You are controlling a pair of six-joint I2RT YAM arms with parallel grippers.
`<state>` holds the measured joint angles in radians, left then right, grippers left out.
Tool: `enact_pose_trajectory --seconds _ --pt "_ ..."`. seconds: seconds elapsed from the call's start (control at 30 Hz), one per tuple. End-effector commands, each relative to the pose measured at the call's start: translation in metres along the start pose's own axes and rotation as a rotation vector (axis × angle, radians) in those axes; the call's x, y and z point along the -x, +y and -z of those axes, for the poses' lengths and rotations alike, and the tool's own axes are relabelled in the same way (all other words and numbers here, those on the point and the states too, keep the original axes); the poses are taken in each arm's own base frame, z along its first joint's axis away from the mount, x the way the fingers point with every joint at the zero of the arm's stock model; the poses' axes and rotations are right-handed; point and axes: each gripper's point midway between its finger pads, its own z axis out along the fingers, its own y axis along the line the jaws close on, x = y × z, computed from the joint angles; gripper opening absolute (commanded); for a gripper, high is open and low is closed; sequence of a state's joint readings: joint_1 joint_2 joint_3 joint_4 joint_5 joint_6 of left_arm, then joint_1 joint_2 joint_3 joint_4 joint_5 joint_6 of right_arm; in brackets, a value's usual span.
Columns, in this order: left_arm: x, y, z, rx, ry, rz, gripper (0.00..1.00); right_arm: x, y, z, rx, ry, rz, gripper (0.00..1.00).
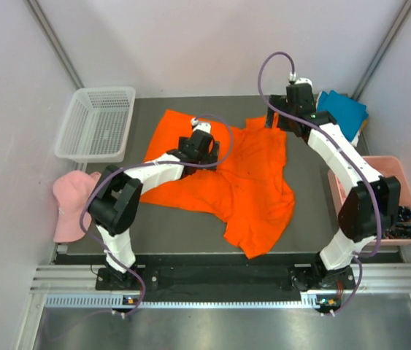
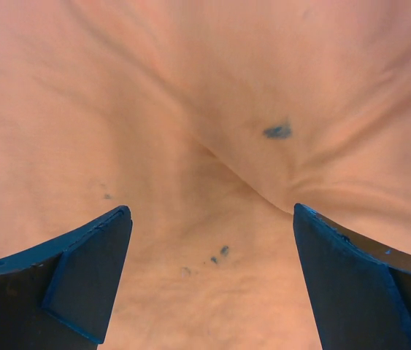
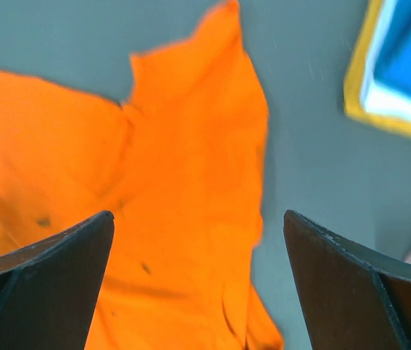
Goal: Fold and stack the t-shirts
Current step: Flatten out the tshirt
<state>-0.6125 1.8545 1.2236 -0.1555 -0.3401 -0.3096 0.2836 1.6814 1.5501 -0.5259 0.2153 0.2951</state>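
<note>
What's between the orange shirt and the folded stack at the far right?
Only bare table, between orange shirt and folded stack; the right wrist view shows it.

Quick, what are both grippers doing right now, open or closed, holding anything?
Left gripper: open, holding nothing, close above the orange t-shirt.
Right gripper: open, holding nothing, above that shirt's edge.

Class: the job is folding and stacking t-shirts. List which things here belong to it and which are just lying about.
Belongs to the job:
- orange t-shirt, lying crumpled on the table
- stack of folded shirts, blue on top

Just lying about:
- white basket
- pink cap
- pink tub
</note>
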Motion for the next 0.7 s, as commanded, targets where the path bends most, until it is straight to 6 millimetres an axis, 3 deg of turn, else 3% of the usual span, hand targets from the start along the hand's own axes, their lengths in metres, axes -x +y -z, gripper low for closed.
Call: enact_pose_trajectory --seconds 0.0,0.13,0.37,0.67 --pt "0.047 0.002 0.040 -0.023 -0.129 0.020 0.96 -0.050 -0.020 -0.008 -0.079 0.078 -0.051 0.99" --pt "0.042 0.005 0.044 -0.024 -0.124 0.023 0.96 -0.070 -0.025 -0.028 -0.113 0.111 -0.059 0.99" --pt "0.031 -0.002 0.036 -0.062 -0.118 0.033 0.95 -0.062 -0.033 -0.057 -0.131 0.115 -0.120 0.99" --pt "0.001 -0.003 -0.011 0.010 -0.019 -0.031 0.92 -0.063 -0.055 -0.102 -0.046 0.183 -0.271 0.99"
